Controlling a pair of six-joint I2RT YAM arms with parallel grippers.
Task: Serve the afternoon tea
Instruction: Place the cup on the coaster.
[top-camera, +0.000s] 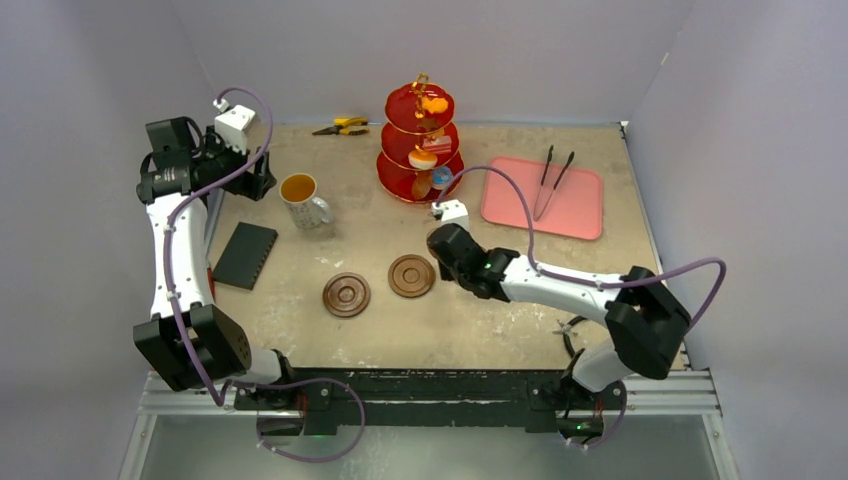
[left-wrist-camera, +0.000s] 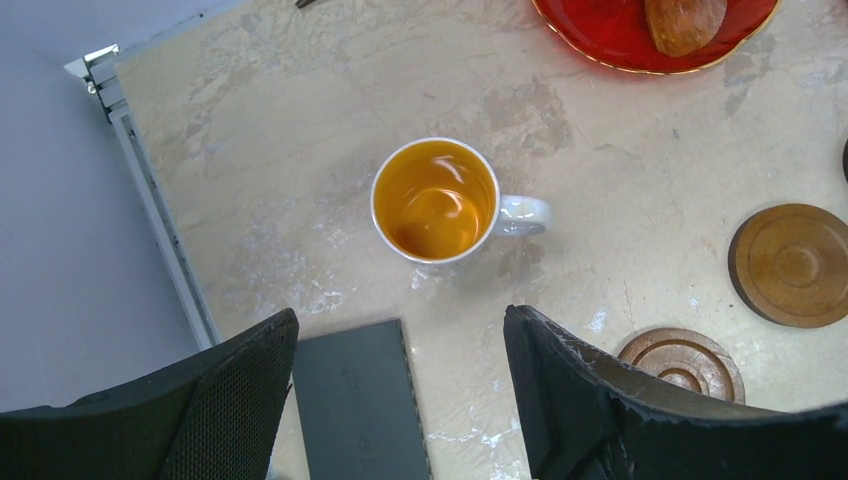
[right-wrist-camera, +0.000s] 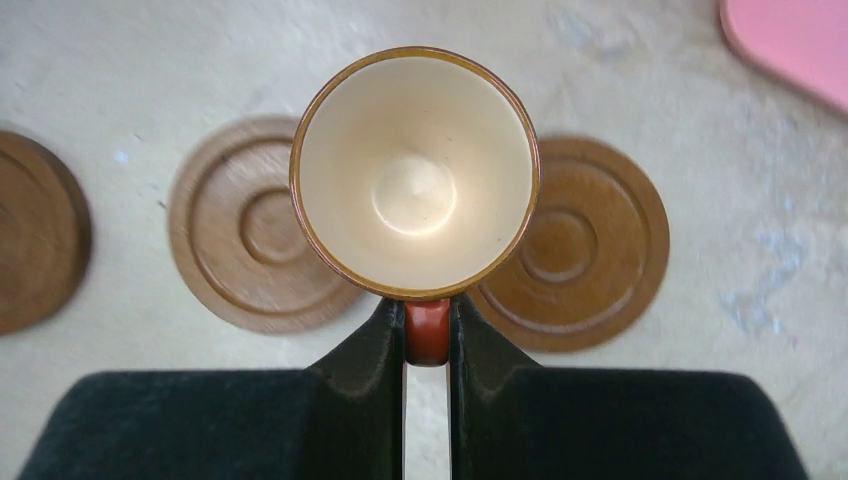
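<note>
Top external view: beige marbled table (top-camera: 500, 330), both arms mounted at its near edge.

Red translucent three-tier stand with gold handle (top-camera: 420, 150) is upright at the middle of the far edge, with small colourful pastries (top-camera: 423, 158) on its tiers.

Pink rectangular tray (top-camera: 580, 210) lies towards the far right corner, with black tongs (top-camera: 550, 180) resting on it.

Dark grey rectangular pad (top-camera: 245, 255) lies flat near the left edge.

White mug with an amber interior (top-camera: 303, 198) stands upright between the pad and the stand. The left gripper (left-wrist-camera: 400, 330) is above it with its fingers wide apart, holding nothing and not touching the mug.

Round brown wooden saucers (top-camera: 411, 275) lie flat side by side near the table's centre.

Small brown cup with cream interior (right-wrist-camera: 415, 170) is upright, empty and raised over the saucers. The right gripper (right-wrist-camera: 427, 320) is clamped on the cup's red-brown handle.

Yellow-handled pliers (top-camera: 342, 126) lie at the far edge, left of the stand.
</note>
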